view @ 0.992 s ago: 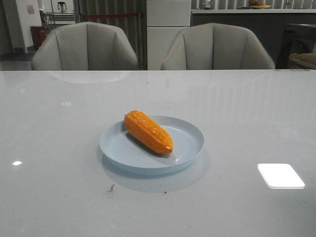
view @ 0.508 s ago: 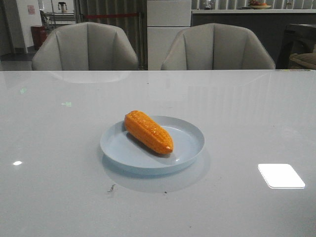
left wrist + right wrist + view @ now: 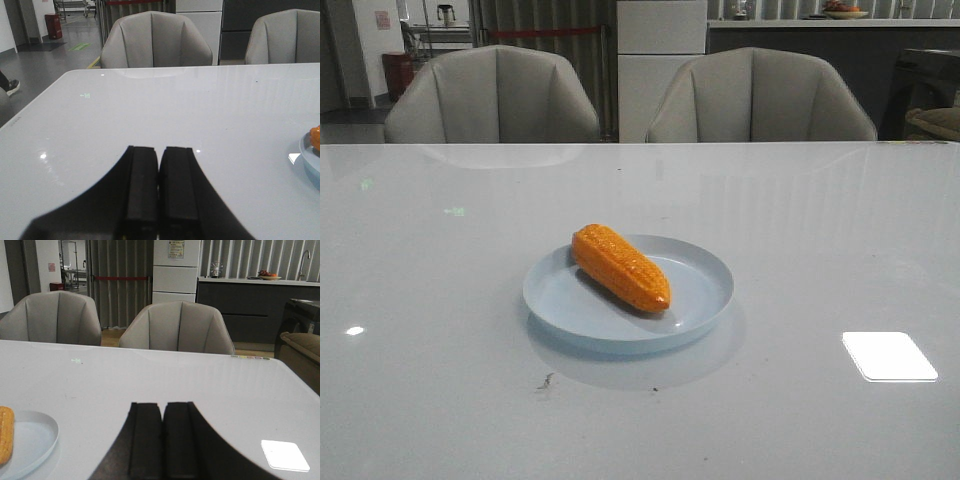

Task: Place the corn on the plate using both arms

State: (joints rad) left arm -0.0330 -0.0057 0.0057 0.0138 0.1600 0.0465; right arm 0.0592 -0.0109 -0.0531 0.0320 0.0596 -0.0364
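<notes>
Diagonally, corn (image 3: 620,267) on plate (image 3: 705,300)

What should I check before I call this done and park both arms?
1. Corn on the plate: ok, it lies fully inside the rim, tapered end toward the camera.
2. Plate flat on the table: ok, no tilt visible.
3. Left end effector clear of the plate: ok, fingers closed together, empty, plate off to its side.
4. Right end effector clear: ok, closed, empty, plate off to its side.
5. Arms out of the front view: ok, neither shows there.
6. Corn stable against rolling: cannot tell from a still.
</notes>
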